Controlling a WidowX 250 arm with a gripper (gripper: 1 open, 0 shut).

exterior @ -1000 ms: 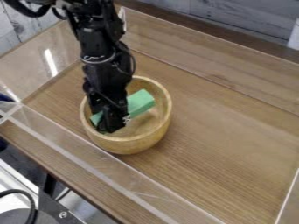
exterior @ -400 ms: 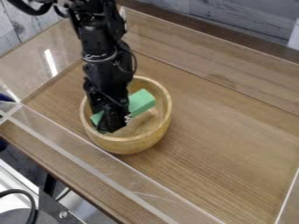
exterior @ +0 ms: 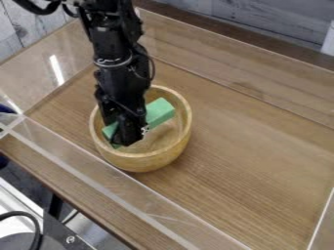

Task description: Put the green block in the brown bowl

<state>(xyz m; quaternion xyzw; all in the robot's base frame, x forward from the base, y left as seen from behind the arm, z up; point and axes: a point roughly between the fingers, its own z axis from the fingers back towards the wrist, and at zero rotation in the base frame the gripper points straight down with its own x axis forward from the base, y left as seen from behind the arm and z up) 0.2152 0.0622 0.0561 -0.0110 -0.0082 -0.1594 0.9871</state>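
**Block in the bowl, release still due**

Evidently the placing step is nearly over. The gripper [exterior: 125, 129] points down inside the brown bowl [exterior: 159, 154], jaws clenched on the green block [exterior: 158, 112], which juts right of them within the rim. Next, I judge: release, then lift clear of the desk [exterior: 248, 137].

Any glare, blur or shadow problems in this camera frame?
Camera view: soft, low resolution; bright glare streak on the clear side panel at upper left; dark gripper hides part of the green block inside the brown bowl; its jaws are hard to make out.
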